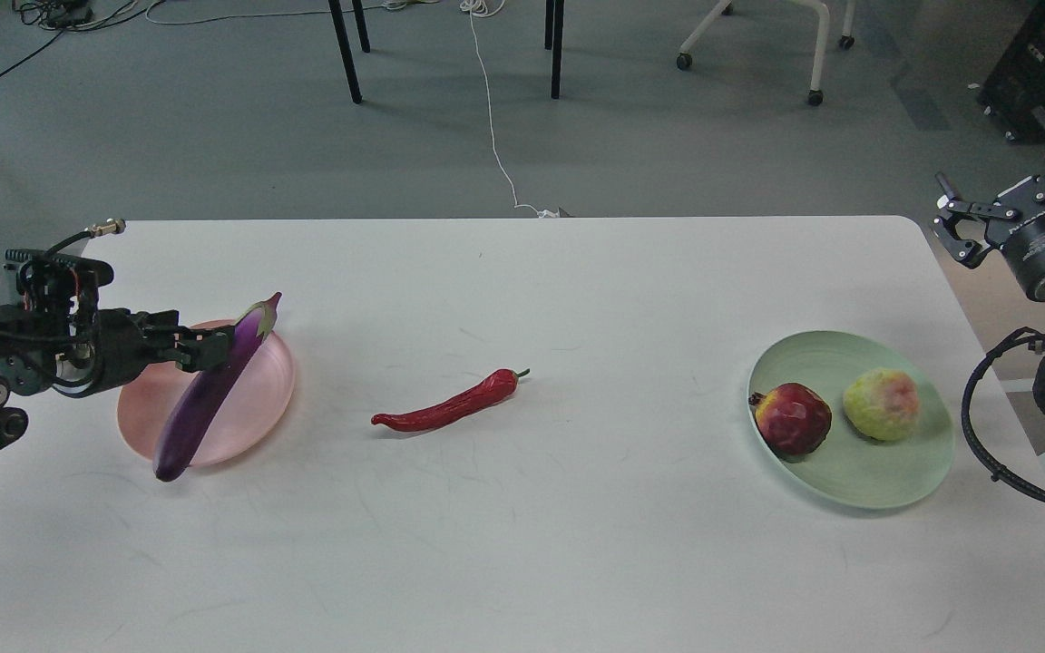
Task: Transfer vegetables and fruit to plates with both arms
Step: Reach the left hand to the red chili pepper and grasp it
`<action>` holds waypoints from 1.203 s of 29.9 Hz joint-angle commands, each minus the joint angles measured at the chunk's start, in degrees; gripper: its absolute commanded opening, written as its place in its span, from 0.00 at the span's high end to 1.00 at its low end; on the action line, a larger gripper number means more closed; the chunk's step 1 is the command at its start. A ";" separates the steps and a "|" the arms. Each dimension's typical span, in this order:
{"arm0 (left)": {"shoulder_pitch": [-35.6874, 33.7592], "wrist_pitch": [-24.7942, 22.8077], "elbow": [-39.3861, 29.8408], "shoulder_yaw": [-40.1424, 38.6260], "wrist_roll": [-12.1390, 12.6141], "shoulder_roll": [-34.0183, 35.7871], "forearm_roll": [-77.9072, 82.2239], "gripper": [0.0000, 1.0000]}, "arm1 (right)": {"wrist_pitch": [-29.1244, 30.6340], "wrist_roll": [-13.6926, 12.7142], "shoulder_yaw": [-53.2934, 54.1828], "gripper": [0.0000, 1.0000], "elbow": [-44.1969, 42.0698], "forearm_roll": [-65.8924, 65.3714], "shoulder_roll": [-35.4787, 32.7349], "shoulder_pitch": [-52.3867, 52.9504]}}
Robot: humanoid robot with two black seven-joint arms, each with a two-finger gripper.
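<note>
The purple eggplant (207, 396) slants across the pink plate (259, 399) at the table's left, stem cap up and to the right, lower tip past the plate's front-left rim. My left gripper (207, 349) is shut on the eggplant's upper part. The red chili pepper (450, 408) lies on the table's middle. The pomegranate (792, 417) and the yellow-green fruit (882, 404) sit side by side on the mint green plate (858, 485) at the right. My right gripper (956, 225) is open and empty, raised beyond the table's right edge.
The white table (522, 544) has a rounded far-right corner. Behind it, on the grey floor, are chair legs (346, 54), a white cable (493, 118) and a wheeled chair base (813, 54). My right arm's black cable loop (985, 453) hangs by the green plate.
</note>
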 commanded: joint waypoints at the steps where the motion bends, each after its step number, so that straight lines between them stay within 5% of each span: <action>1: -4.61 -0.48 -2.80 -0.19 -1.74 -0.13 0.11 0.19 | 0.00 0.08 -0.01 0.01 0.12 0.00 0.01 0.06; 11: -10.34 -0.48 -15.46 1.12 -1.21 -9.00 10.28 0.23 | 0.00 0.08 -0.01 0.01 0.12 0.00 -0.25 -0.82; 24: -4.89 0.66 -14.06 5.08 -1.39 -15.68 28.05 0.40 | 0.00 0.17 0.08 0.01 0.12 0.00 -1.04 -1.70; 28: -4.18 0.84 -12.65 5.08 -1.39 -18.32 28.06 0.51 | 0.00 0.17 0.17 0.01 0.20 0.00 -1.04 -1.70; 36: -1.20 2.77 -9.14 5.08 -1.30 -20.17 28.50 0.56 | 0.00 0.17 0.08 0.01 0.12 0.00 -1.04 -1.70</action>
